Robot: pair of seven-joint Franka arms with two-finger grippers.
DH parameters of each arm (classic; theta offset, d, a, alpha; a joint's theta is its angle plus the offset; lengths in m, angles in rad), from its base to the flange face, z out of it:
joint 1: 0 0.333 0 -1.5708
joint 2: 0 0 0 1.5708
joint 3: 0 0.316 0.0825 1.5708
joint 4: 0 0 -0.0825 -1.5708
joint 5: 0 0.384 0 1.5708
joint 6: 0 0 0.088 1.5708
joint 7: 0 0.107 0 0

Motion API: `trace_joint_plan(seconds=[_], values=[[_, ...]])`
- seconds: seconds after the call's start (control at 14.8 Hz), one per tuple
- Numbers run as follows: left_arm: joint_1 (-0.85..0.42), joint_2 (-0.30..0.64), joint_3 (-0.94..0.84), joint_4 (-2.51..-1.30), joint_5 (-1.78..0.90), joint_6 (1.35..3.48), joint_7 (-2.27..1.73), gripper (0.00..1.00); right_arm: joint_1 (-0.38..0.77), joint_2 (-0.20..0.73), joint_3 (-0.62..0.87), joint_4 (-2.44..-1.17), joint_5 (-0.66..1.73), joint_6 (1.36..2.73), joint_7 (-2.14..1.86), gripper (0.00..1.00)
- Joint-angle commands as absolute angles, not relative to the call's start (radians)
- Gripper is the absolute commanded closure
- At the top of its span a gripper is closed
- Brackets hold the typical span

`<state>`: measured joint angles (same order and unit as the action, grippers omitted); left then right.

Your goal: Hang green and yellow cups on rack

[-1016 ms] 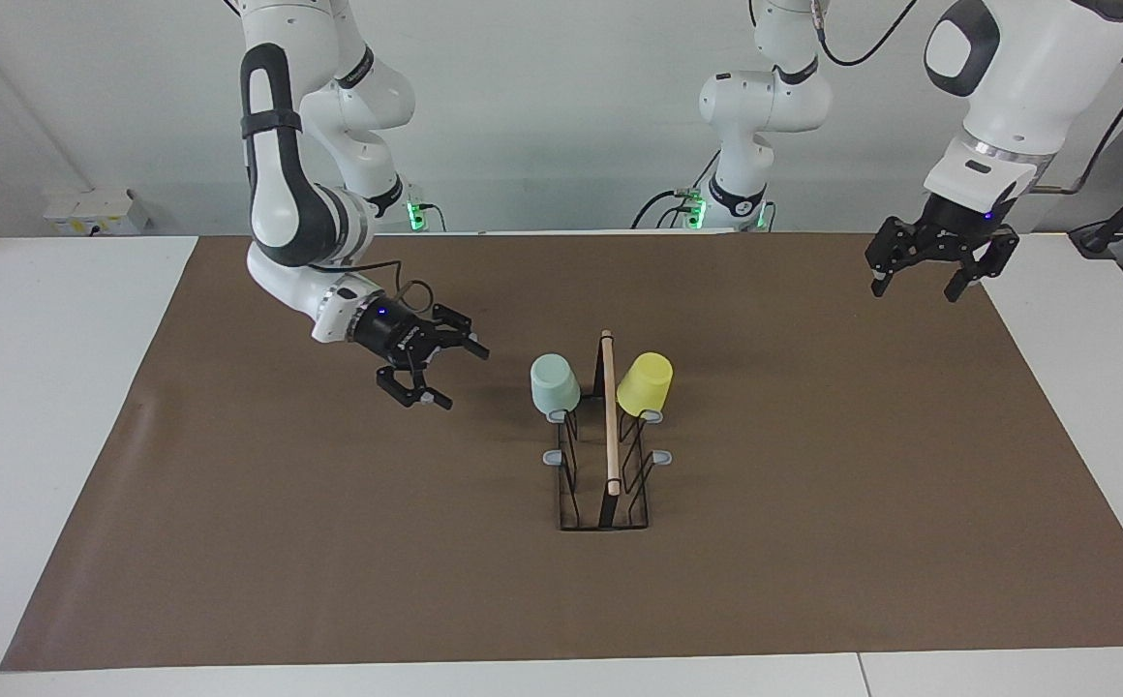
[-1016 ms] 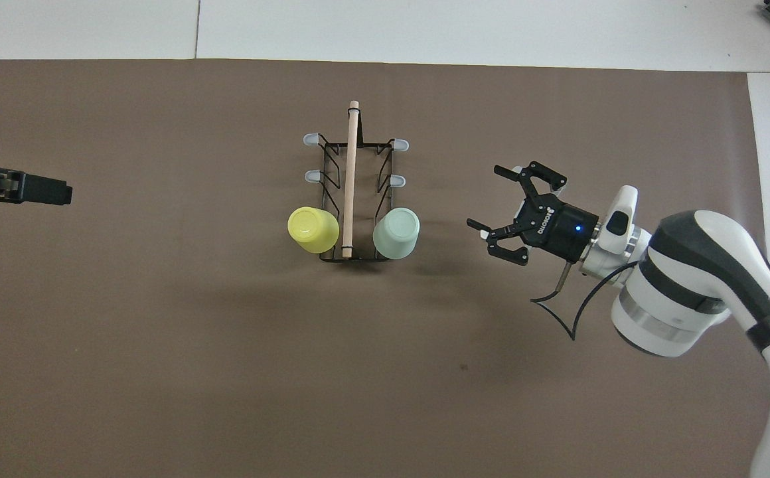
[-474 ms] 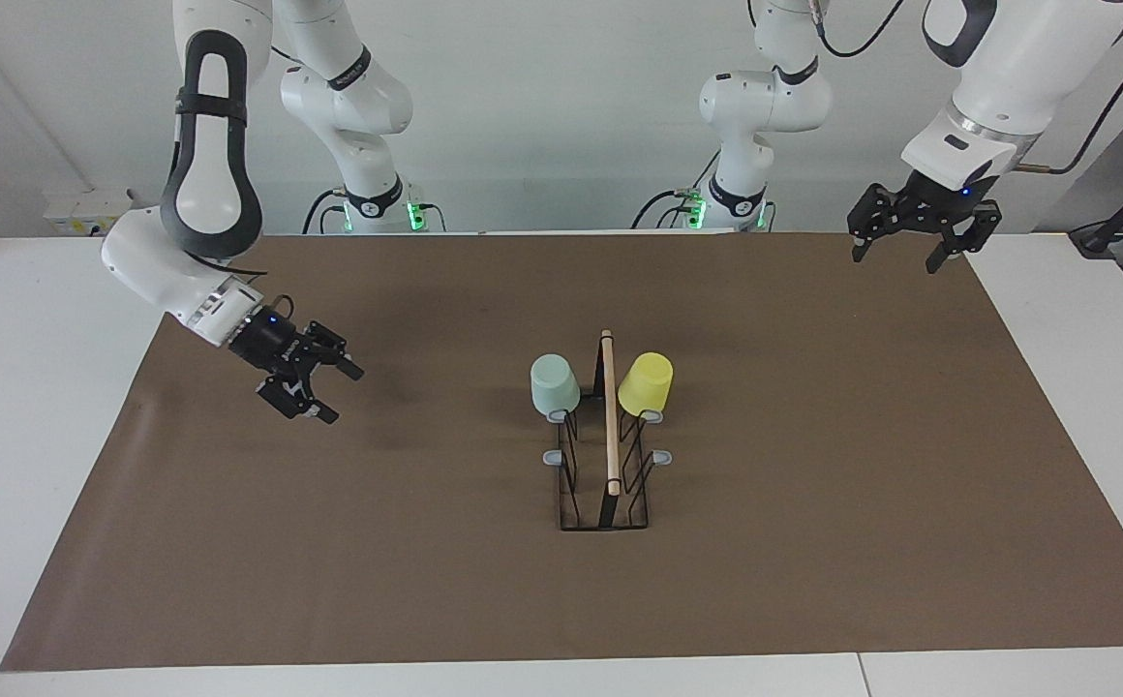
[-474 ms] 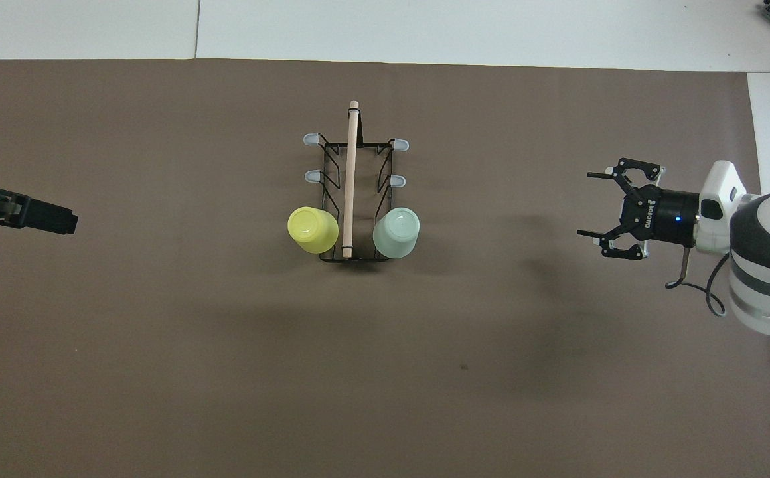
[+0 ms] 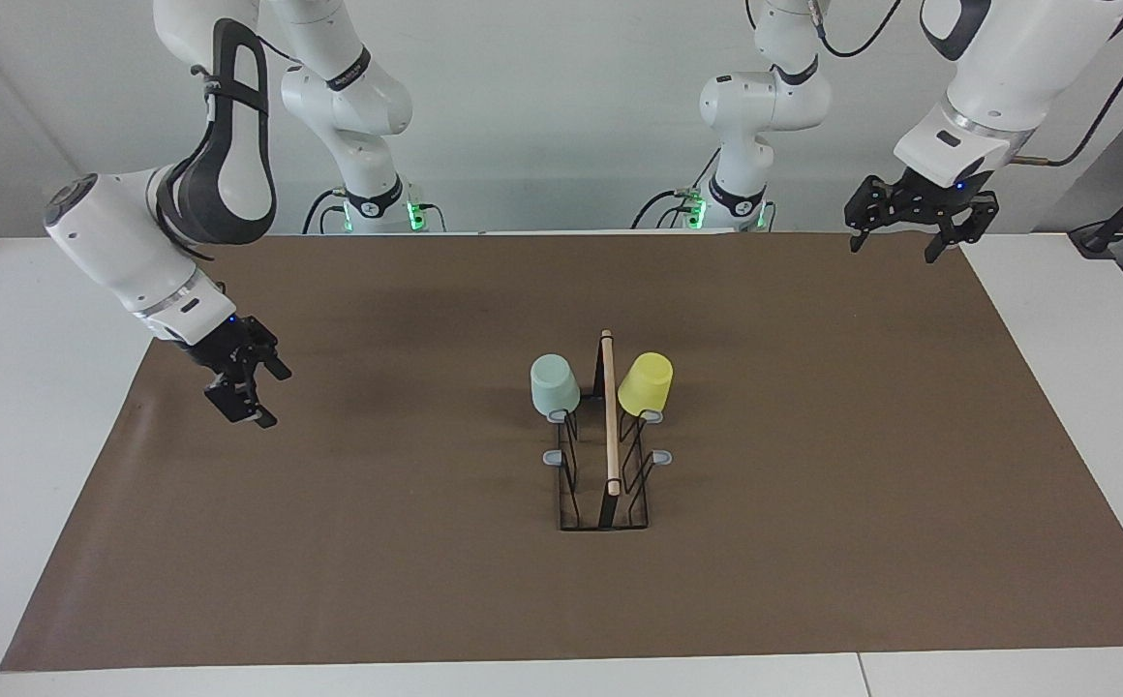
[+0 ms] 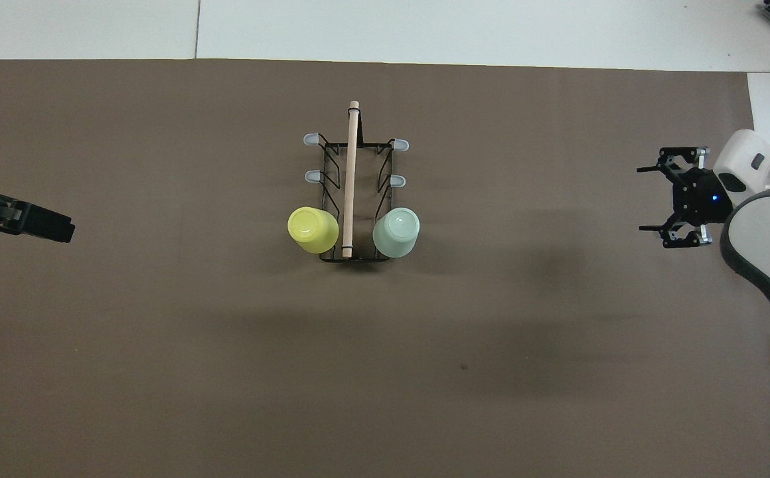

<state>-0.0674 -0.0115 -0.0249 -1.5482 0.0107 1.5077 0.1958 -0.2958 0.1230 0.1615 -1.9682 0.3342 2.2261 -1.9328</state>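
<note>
The rack (image 5: 610, 416) stands mid-mat, its wooden rod (image 6: 350, 179) along the top. The mint green cup (image 5: 554, 382) hangs upside down on the prong nearest the robots on the right arm's side; it also shows in the overhead view (image 6: 396, 232). The yellow cup (image 5: 646, 382) hangs likewise on the left arm's side, and it shows from above too (image 6: 312, 229). My right gripper (image 5: 276, 397) is open and empty over the mat's edge at the right arm's end (image 6: 640, 199). My left gripper (image 5: 893, 252) is open and empty over the mat's edge at the left arm's end (image 6: 46, 222).
A brown mat (image 5: 813, 484) covers most of the white table (image 5: 1084, 387). Several grey-tipped prongs (image 6: 398, 180) on the rack are bare, farther from the robots than the cups.
My right gripper has drawn away from beside the green cup to the right arm's end of the mat, open and empty. My left gripper has pulled back a little toward the robots.
</note>
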Motion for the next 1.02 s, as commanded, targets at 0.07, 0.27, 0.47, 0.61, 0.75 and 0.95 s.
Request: trace_joint_plan(seconds=[0.07,0.27,0.47,0.61,0.75,0.95], values=[[-0.061,0.0,-0.041,-1.511,0.025,1.477,0.114,0.0,-0.285,0.114,0.172,-1.954,0.168,2.281,-1.604,0.0],[-0.052,-0.005,-0.041,-1.523,0.021,1.477,0.118,0.0,-0.238,0.114,0.179,-1.954,0.022,2.304,-1.314,0.0],[-0.051,-0.014,-0.034,-1.542,0.014,1.485,0.124,0.0,-0.175,0.109,0.179,-1.954,-0.095,2.301,-1.056,0.0],[-0.051,-0.014,-0.034,-1.548,0.014,1.486,0.124,0.0,-0.121,0.107,0.179,-1.954,-0.162,2.287,-0.881,0.0],[-0.051,-0.015,-0.031,-1.549,0.014,1.486,0.126,0.0,-0.074,0.103,0.179,-1.954,-0.205,2.278,-0.714,0.0],[-0.052,-0.024,-0.031,-1.568,0.014,1.494,0.126,0.0,-0.012,0.086,0.179,-1.948,-0.215,2.235,-0.411,0.0]])
